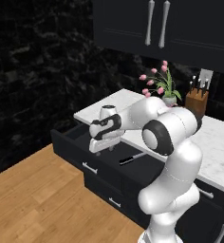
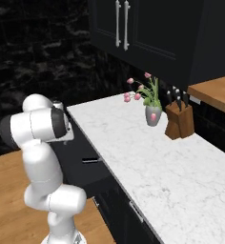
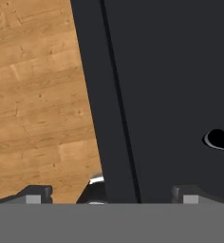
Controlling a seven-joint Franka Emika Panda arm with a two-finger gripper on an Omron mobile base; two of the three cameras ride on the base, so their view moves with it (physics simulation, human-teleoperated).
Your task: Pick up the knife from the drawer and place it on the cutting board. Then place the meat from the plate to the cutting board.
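The black drawer (image 1: pixel 73 152) stands pulled out below the counter, its silver bar handle (image 1: pixel 89 167) on the front. The knife (image 1: pixel 132 158) lies inside it, black handle toward the front and blade toward the counter; its handle also shows at the knife (image 2: pixel 90 160) and, by its end alone, at the knife (image 3: pixel 218 140). My gripper (image 1: pixel 106 149) hangs pointing down over the drawer's front part, to the left of the knife and apart from it. In the hand view my gripper (image 3: pixel 111 195) is open wide astride the drawer's front wall (image 3: pixel 109 118), holding nothing. The cutting board, plate and meat are out of view.
A white marble counter (image 2: pixel 157 162) runs above the drawer. On it stand a vase of pink flowers (image 1: pixel 169 97) and a wooden knife block (image 1: pixel 196 100). Dark wall cabinets (image 1: pixel 180 23) hang above. Wooden floor (image 1: pixel 33 199) lies in front of the drawers.
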